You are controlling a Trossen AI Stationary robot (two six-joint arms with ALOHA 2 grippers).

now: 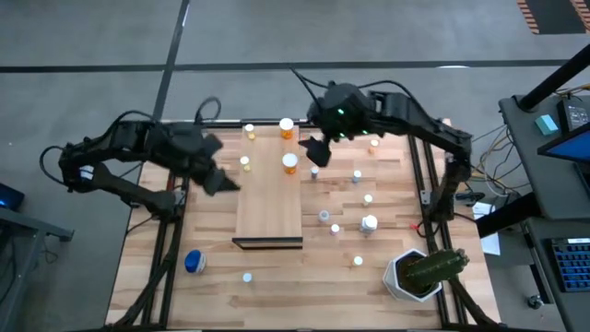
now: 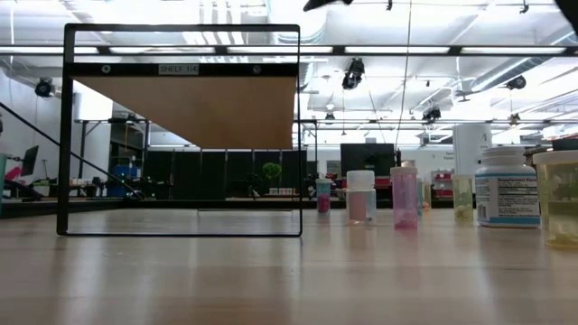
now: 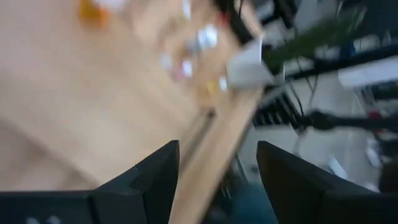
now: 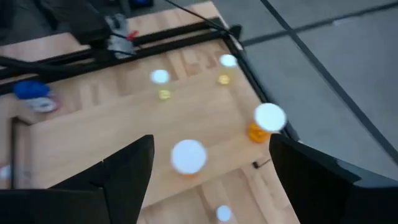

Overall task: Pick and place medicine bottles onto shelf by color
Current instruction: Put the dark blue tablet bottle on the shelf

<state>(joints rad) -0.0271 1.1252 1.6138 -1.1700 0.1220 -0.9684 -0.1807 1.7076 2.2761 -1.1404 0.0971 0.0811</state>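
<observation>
Bottles: you see two orange white-capped medicine bottles standing on the shelf, others scattered on the planks right of it.
Shelf: your pale smooth board, mid-table.
Blue bottle: near the front-left corner.
Right gripper: spread wide, empty, above the shelf's far end.
Left gripper: parted, empty, beside the shelf's left edge.

Overhead, table-level and wrist views share the shelf.

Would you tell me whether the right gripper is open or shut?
Open: the right gripper shows a wide empty gap between its fingers above an orange bottle standing on the shelf.
</observation>
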